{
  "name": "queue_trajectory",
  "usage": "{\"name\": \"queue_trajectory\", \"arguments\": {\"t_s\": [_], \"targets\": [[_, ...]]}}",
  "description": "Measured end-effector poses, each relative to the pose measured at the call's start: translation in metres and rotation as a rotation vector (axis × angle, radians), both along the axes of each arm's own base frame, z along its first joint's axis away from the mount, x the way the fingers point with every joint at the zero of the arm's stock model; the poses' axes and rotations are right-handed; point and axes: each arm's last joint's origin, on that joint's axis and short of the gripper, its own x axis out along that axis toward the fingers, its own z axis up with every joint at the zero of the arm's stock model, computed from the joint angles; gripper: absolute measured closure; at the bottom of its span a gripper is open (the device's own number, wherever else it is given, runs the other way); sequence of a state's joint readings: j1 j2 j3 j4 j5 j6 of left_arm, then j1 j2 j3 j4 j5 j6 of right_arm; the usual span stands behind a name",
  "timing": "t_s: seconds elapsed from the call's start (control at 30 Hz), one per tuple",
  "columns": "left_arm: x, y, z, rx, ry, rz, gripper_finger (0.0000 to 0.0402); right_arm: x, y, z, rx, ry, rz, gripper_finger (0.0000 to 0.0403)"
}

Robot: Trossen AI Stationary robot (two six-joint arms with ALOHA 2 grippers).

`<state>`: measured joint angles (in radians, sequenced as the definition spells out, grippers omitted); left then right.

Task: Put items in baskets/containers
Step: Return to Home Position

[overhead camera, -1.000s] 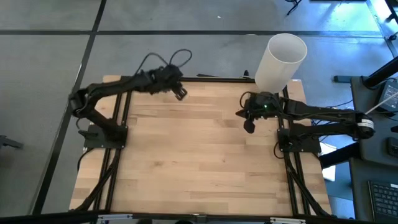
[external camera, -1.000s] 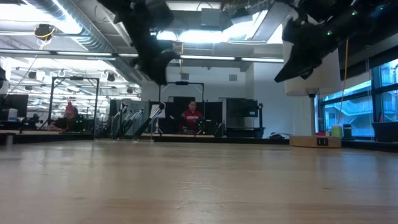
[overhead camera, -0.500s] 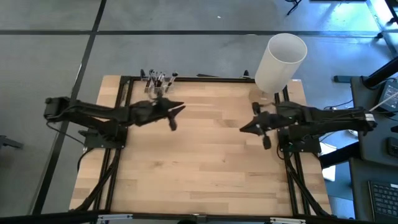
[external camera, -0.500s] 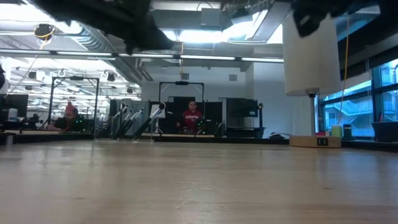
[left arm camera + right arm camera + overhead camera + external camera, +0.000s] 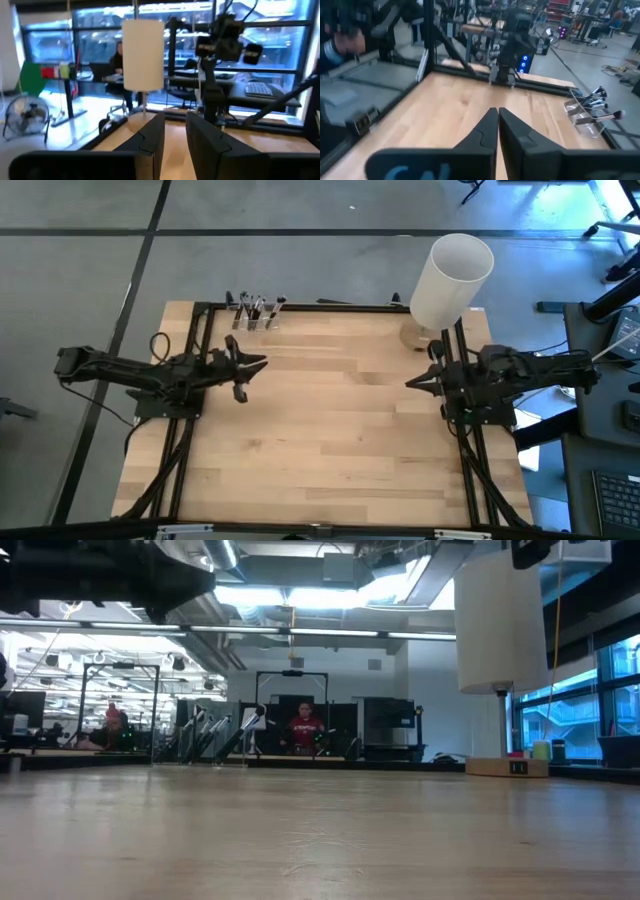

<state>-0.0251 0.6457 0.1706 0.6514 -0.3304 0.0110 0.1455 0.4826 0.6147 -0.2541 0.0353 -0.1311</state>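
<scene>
Several thin makeup brushes (image 5: 256,306) (image 5: 596,103) stand bristle-up in small clear containers (image 5: 250,321) (image 5: 582,119) at the table's far edge, left of centre. My left gripper (image 5: 258,365) (image 5: 175,125) hovers over the table's left side, nearer than the containers. It points right, holds nothing, and a narrow gap shows between its fingers. My right gripper (image 5: 410,384) (image 5: 497,112) hovers by the right edge, pointing left, shut and empty.
A tall white cylinder (image 5: 452,275) (image 5: 500,620) stands at the far right corner, just beyond my right arm. The wooden tabletop (image 5: 330,430) lies bare between the two grippers. People sit in the room beyond the table (image 5: 305,728).
My left gripper drew away from the far edge, where its arm had covered the containers, toward the near and left sides, and the brushes came into sight. My right arm pulled back toward the right edge. Both arms left most of the low view.
</scene>
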Motion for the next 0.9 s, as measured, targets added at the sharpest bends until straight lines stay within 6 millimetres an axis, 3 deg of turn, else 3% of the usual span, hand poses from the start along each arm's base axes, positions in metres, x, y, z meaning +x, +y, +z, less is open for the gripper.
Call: {"name": "queue_trajectory", "arguments": {"t_s": [0.17, 0.4, 0.6, 0.9], "targets": [[-0.011, 0.001, 0.002, -0.015, -0.068, 0.03, 0.0327, -0.005, -0.001, -0.003, -0.094, 0.022, 0.015, 0.0386], [-0.018, 0.002, -0.015, -0.014, -0.049, 0.073, 0.0327, -0.014, -0.002, -0.002, -0.118, -0.014, 0.016, 0.0386], [-0.024, 0.005, -0.018, -0.004, -0.063, 0.149, 0.0327, -0.025, -0.006, -0.023, -0.125, -0.157, -0.033, 0.0386], [-0.024, 0.0, -0.02, 0.022, -0.041, -0.008, 0.0359, -0.057, -0.011, -0.023, -0.038, -0.308, -0.058, 0.0386]]}}
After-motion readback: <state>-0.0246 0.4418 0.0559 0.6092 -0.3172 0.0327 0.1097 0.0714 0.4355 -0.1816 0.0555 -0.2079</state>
